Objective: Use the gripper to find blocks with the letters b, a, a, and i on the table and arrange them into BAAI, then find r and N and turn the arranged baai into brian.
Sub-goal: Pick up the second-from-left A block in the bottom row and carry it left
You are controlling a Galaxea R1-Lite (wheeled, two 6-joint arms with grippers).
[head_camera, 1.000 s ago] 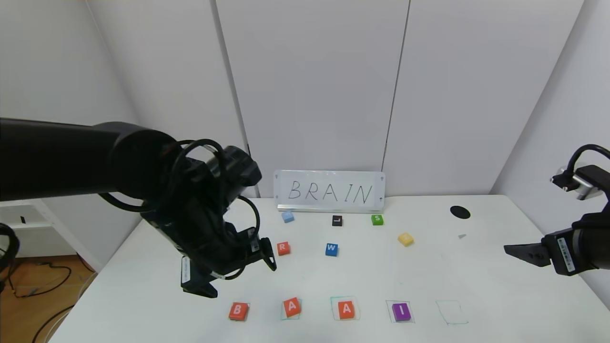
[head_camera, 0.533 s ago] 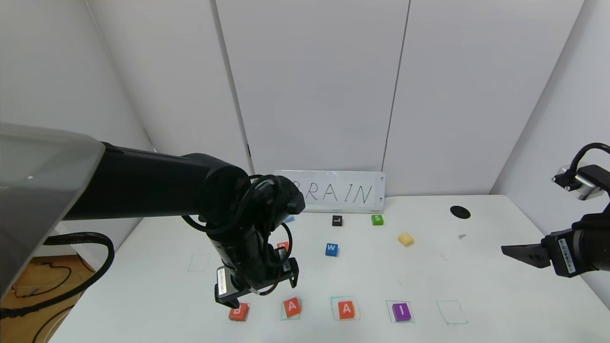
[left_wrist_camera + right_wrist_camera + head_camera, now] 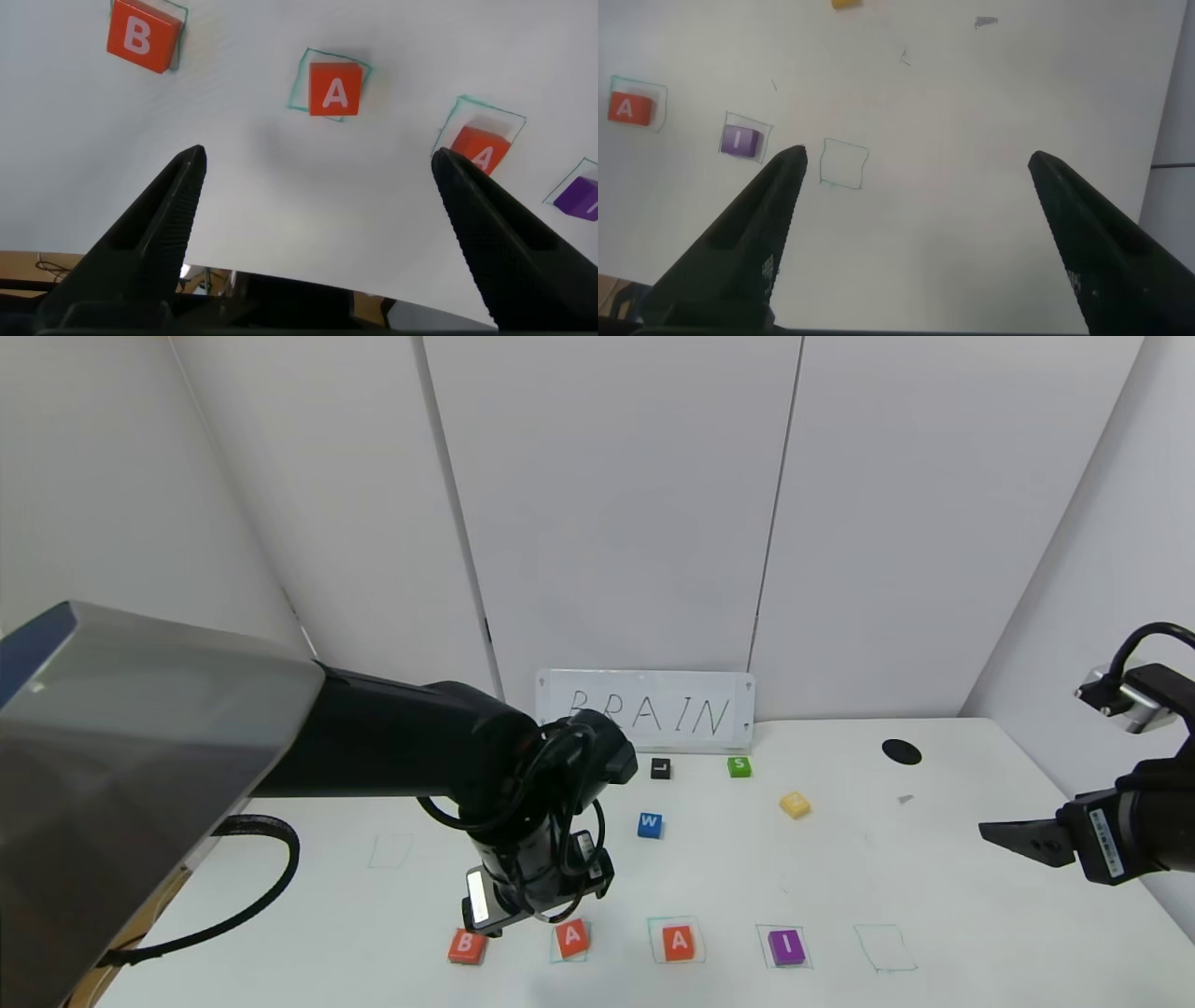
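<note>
The blocks lie in a row at the table's front edge: orange B [image 3: 467,945], orange A [image 3: 572,938], orange A [image 3: 679,942] and purple I [image 3: 787,946]. My left gripper [image 3: 537,905] hangs open and empty just behind and above B and the first A. The left wrist view shows B [image 3: 138,39], both A blocks [image 3: 334,91] [image 3: 480,154] and the I block [image 3: 579,196] beyond the open gripper [image 3: 318,159]. The R block is hidden behind my left arm. The pale yellow N block [image 3: 794,805] lies at the right back. My right gripper [image 3: 1013,835] is open and empty at the right side.
A blue W block [image 3: 650,824], black L block [image 3: 660,768] and green S block [image 3: 739,766] lie mid-table before a BRAIN sign [image 3: 653,714]. An empty green square [image 3: 885,947] is right of I, another [image 3: 390,849] at the left. A black spot [image 3: 901,751] marks the back right.
My left arm has swung right and down toward the front row, from the table's left to just behind B and the first A, and now covers the R block. The right arm barely moved.
</note>
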